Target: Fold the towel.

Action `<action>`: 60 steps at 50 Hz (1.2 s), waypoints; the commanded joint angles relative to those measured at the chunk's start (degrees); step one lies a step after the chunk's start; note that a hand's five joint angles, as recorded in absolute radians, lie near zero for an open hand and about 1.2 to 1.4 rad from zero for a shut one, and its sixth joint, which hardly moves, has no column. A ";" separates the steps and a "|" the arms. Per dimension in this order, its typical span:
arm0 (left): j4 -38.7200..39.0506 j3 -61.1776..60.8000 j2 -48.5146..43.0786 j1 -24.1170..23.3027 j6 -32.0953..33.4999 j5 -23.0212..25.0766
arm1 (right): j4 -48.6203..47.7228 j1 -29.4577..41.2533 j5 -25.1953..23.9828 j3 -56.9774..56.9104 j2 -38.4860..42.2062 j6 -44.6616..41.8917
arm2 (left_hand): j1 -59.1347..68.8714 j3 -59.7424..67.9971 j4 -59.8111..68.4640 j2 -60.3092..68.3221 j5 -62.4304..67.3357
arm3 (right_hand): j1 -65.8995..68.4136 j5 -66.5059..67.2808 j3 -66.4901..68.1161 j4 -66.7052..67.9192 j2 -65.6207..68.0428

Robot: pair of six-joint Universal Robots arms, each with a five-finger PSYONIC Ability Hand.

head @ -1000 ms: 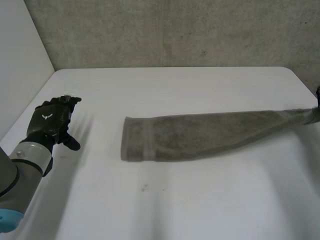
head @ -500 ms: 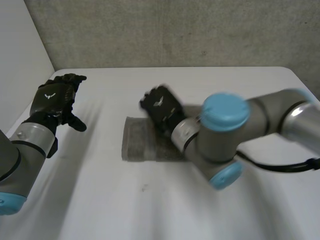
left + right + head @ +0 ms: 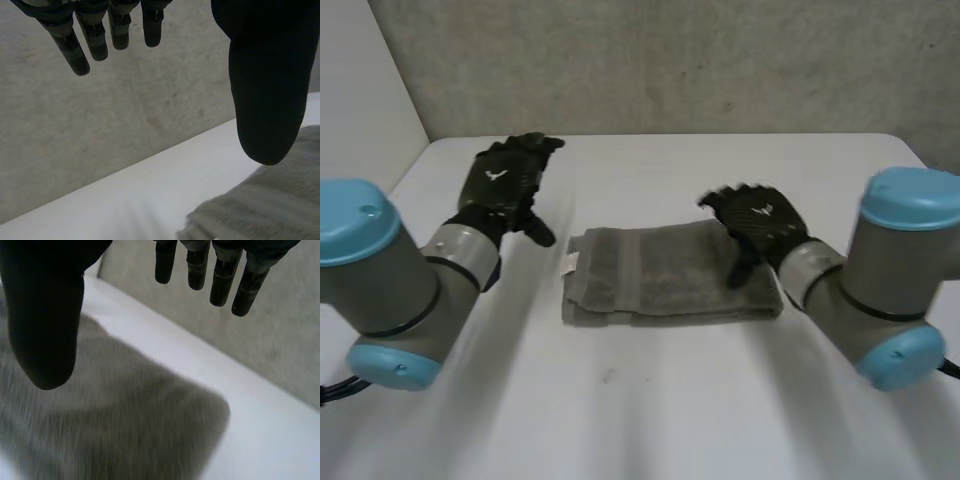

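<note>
A grey-brown towel (image 3: 660,272) lies folded into a short rectangle on the white table (image 3: 650,400). My left hand (image 3: 505,183) hovers beyond the towel's left end, fingers straight, thumb apart, holding nothing. In the left wrist view the fingers (image 3: 75,50) point at the wall and the towel (image 3: 265,205) lies below the thumb. My right hand (image 3: 752,222) is above the towel's right end, fingers spread and empty. In the right wrist view the towel (image 3: 125,415) spreads under the open hand's thumb (image 3: 45,325).
A rough grey wall (image 3: 670,60) rises behind the table's far edge, and a pale wall (image 3: 360,130) stands at the left. The right arm's big elbow (image 3: 895,300) hangs over the table's right side.
The long stretched towel has been doubled over into a short rectangle. The right hand swept in from the right edge and let go. The left hand moved up toward the towel's left end.
</note>
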 commanded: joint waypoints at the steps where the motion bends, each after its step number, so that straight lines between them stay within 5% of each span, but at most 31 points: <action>1: -0.98 3.45 -2.74 -4.19 -0.09 -1.85 | -0.66 -6.16 -0.36 8.62 0.59 -2.47 | -0.14 0.58 0.66 0.81 -1.37 | 3.33 1.16 3.06 1.87 2.15; 7: -1.15 2.75 -2.74 -4.81 -0.09 -2.73 | -1.45 -7.76 -0.36 9.16 2.96 -5.03 | -0.36 0.36 0.45 0.60 -1.58 | 30.16 27.99 29.89 28.69 28.98; 11: -1.59 1.61 -1.87 -4.81 -0.18 -2.73 | -2.94 -7.76 -0.27 7.67 4.54 -4.59 | -0.36 0.36 0.45 0.60 -1.58 | 67.81 65.65 67.54 66.35 66.63; 21: -2.29 -2.17 2.70 -3.67 -0.09 -2.73 | -5.41 -6.00 1.13 -2.09 4.02 -4.41 | -0.36 0.36 0.45 0.60 -1.58 | 67.95 65.78 67.68 66.48 66.77; 26: -2.65 -3.32 4.55 -2.00 -0.09 -2.82 | -5.41 3.67 0.25 -10.00 4.81 -4.67 | -0.36 0.36 0.45 0.60 -1.58 | 67.95 65.78 67.68 66.48 66.77; 36: -5.11 -3.14 6.13 0.29 -0.79 -4.40 | -0.68 17.89 -9.58 -17.64 15.69 -5.46 | -0.36 0.36 0.45 0.60 -1.58 | 67.95 65.78 67.68 66.48 66.77; 40: -5.28 -2.44 6.13 0.55 -2.90 -4.57 | 1.97 18.96 -9.68 -18.97 17.73 -6.43 | -0.36 0.36 0.45 0.60 -1.58 | 67.95 65.78 67.68 66.48 66.77; 41: -5.28 -2.18 6.13 0.55 -3.25 -4.57 | 2.67 18.96 -8.55 -19.66 17.64 -6.61 | -0.36 0.36 0.45 0.60 -1.58 | 38.03 35.86 37.76 36.57 36.85; 42: -5.28 -2.17 6.13 0.55 -3.25 -4.57 | 2.68 18.96 -8.54 -19.67 17.64 -6.61 | -0.36 0.36 0.45 0.60 -1.58 | 37.73 35.56 37.46 36.27 36.55; 43: -5.28 -1.57 6.13 0.55 -3.43 -4.49 | 2.94 18.88 -6.36 -19.93 16.94 -6.52 | -0.36 0.36 0.45 0.60 -1.58 | -2.05 -4.22 -2.32 -3.52 -3.23; 51: -5.37 3.87 1.58 -1.20 -3.52 -4.40 | 2.68 13.97 4.55 -18.01 9.48 3.11 | -0.14 0.58 0.66 0.81 -1.37 | -2.05 -4.22 -2.32 -3.52 -3.23; 55: -5.81 7.14 -2.04 -3.84 -3.69 -4.49 | 2.67 9.66 4.74 -17.21 8.50 12.88 | 0.19 0.91 1.00 1.15 -1.03 | -2.05 -4.22 -2.32 -3.52 -3.23; 60: -8.96 12.84 -11.07 -7.26 -4.92 -4.49 | 4.16 7.72 3.51 -17.91 11.03 14.93 | 0.36 1.08 1.17 1.32 -0.86 | -2.05 -4.22 -2.32 -3.52 -3.23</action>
